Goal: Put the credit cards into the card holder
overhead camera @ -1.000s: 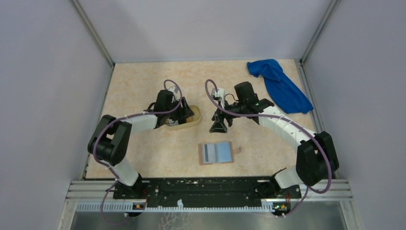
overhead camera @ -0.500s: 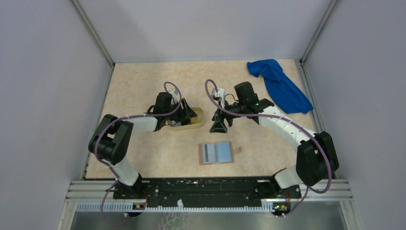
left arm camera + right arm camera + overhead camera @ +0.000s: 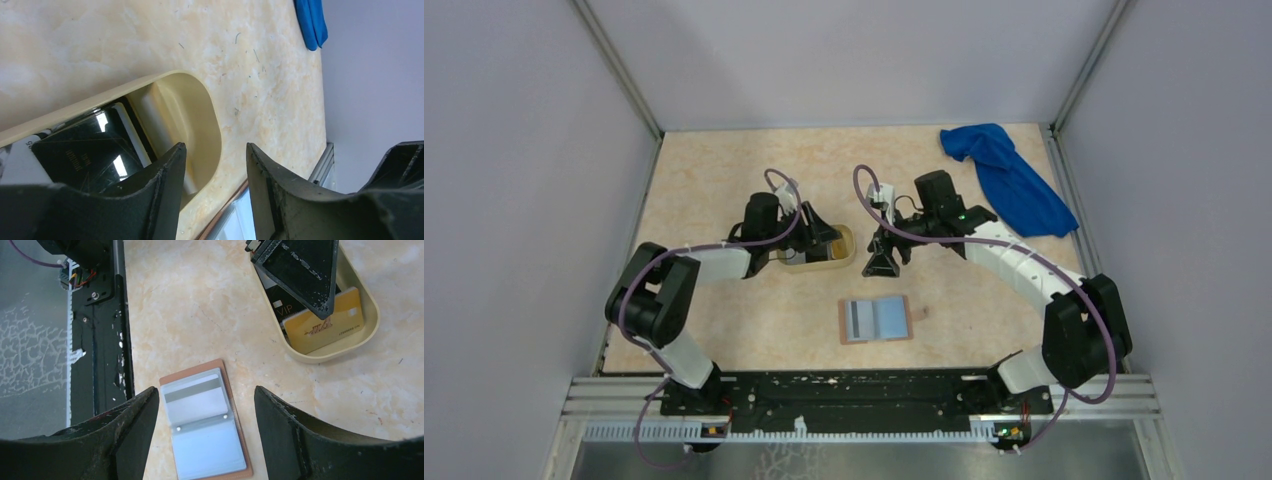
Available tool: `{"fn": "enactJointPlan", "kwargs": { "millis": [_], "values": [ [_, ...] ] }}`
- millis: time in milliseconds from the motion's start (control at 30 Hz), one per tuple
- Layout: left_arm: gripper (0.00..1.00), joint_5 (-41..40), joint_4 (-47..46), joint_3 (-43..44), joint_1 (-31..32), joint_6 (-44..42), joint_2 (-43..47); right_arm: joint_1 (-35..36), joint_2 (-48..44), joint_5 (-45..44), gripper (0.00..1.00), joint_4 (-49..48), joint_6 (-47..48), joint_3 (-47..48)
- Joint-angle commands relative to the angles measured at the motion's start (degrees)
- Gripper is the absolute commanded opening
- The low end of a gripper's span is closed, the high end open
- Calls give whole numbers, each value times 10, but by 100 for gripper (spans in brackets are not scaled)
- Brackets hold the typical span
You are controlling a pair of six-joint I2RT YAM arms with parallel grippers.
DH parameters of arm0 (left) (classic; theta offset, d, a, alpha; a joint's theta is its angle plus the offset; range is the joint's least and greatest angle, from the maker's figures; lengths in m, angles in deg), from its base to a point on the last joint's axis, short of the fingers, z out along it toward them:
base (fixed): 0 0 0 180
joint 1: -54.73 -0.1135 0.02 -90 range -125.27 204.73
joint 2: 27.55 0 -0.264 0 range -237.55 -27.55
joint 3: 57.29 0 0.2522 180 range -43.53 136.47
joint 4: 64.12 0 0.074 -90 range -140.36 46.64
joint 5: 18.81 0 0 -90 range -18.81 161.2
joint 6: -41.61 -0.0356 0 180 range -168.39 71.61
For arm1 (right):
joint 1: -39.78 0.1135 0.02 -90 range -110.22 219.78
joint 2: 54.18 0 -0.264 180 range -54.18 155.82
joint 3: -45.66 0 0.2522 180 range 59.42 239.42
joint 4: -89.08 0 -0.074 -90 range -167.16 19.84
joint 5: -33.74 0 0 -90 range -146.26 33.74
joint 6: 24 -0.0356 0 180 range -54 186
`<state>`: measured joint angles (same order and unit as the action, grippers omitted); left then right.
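A yellow-orange credit card (image 3: 322, 327) and a black credit card (image 3: 80, 155) lie in the pale yellow oval tray (image 3: 210, 120), directly under the left claw (image 3: 215, 150). Its fingers stand moderately apart and empty, and the tray's rounded end shows between them. The card holder (image 3: 205, 425) lies spread open on the surface (image 3: 190, 300), grey-blue slots up, below the right claw (image 3: 206, 392), which gapes wide and holds nothing. A blue cloth (image 3: 1009, 180) lies well beyond the right claw.

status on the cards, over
Left gripper open at tray. Right gripper open, empty, near card holder. Credit cards in tray. Blue cloth well aside.
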<state>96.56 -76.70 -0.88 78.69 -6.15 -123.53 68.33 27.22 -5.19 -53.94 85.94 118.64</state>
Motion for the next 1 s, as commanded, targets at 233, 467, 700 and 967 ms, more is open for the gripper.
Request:
{"fn": "enactJointPlan", "kwargs": {
  "millis": [233, 467, 700, 967],
  "values": [
    [51, 48, -61, 8, 0, 20, -46, -10, -14, 17, 69, -9, 11, 12],
    [61, -80, 82, 17, 0, -68, 15, -13, -14, 22, 69, -9, 11, 12],
    [67, -123, 134, 31, 0, -83, 9, -13, -12, 22, 69, -5, 11, 14],
    [67, -71, 121, 52, 2, -70, -33, -14, -12, 22, 69, -5, 11, 14]
  ]
}}
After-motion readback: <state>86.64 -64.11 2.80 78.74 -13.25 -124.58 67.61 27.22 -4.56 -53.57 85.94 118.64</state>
